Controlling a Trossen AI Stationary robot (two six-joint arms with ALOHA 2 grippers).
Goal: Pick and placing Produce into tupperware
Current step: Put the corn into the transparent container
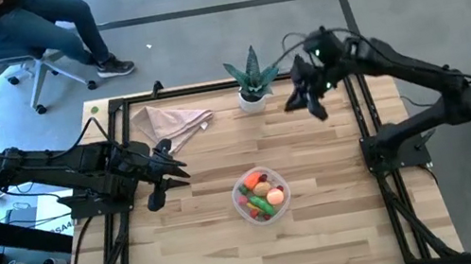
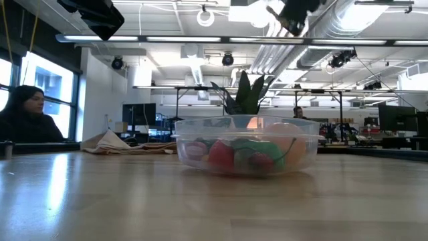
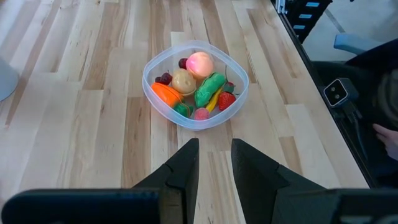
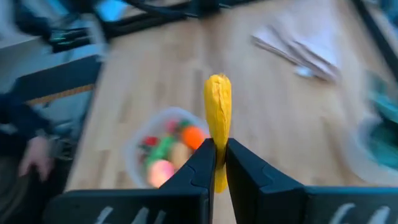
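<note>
The clear round tupperware [image 1: 237,199] stands on the wooden table near its middle. In it lies produce: an orange carrot [image 3: 165,93], a green cucumber [image 3: 210,89], a pink peach [image 3: 199,62] and small red pieces. My right gripper [image 1: 305,99] hangs high over the table's far right, beside the plant, shut on a yellow banana [image 4: 217,102]. At the table's left edge my left gripper [image 3: 214,162] points toward the tub, its fingers close together with nothing between them. My right gripper pinches the banana between its two fingers, on the banana's end nearest the wrist [image 4: 217,146]. The rest of the banana sticks out past the fingertips, in line with them. The fingers slant down toward the table's left, and the banana is lifted clear of the table.
A spiky green plant in a white pot [image 1: 250,77] stands at the far edge, close to my right gripper. A beige napkin [image 1: 172,123] lies at the far left. Black frame rails [image 1: 361,111] border the table. A person sits beyond the far left corner [image 1: 27,32].
</note>
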